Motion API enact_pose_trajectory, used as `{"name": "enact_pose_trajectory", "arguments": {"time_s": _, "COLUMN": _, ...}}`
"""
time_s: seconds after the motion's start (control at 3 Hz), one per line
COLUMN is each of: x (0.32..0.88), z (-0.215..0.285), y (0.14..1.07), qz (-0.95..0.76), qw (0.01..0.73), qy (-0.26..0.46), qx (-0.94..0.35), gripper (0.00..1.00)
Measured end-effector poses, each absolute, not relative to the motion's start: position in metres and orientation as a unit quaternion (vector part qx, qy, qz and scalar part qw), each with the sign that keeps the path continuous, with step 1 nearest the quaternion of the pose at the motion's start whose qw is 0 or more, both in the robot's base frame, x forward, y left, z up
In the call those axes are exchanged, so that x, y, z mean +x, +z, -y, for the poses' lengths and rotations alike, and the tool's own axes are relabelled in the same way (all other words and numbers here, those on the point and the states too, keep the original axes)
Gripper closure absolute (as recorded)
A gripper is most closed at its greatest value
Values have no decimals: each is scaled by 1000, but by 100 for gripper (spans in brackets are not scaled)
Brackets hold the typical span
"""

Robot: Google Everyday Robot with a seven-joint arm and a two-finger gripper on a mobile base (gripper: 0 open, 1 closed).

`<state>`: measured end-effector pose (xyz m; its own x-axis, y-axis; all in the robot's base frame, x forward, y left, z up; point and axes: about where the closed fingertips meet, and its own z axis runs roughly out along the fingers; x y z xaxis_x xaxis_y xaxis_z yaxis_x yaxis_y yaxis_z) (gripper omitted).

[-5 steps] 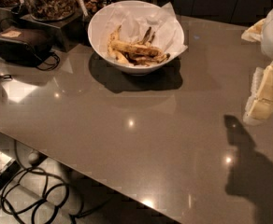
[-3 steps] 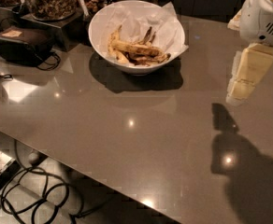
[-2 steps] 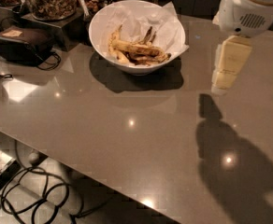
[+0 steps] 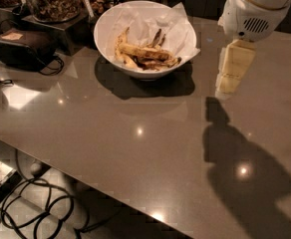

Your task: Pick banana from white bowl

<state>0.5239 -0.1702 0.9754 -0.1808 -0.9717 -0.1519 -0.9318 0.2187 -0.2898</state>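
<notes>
Tabletop [image 4: 110, 148] | gripper [image 4: 225, 87] moved nearer white bowl [image 4: 102, 43], state unclear | banana [image 4: 143, 52] inside

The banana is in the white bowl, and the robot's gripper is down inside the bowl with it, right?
Not quite. The banana does lie in the white bowl, but the gripper is not inside it. The camera view shows it hanging over the table, right of the bowl in the picture and apart from it.

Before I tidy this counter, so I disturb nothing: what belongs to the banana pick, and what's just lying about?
Job: banana, white bowl, gripper hanging right of the bowl.
Lying about: jar of nuts, black pouch, cables under the table.
</notes>
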Motion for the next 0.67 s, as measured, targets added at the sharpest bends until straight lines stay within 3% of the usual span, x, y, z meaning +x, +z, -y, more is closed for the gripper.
{"name": "enact_pose_trajectory", "arguments": {"time_s": 0.67, "x": 590, "z": 121, "y": 960, "qz": -745, "qw": 161, "qy": -39, "qx": -646, "gripper": 0}}
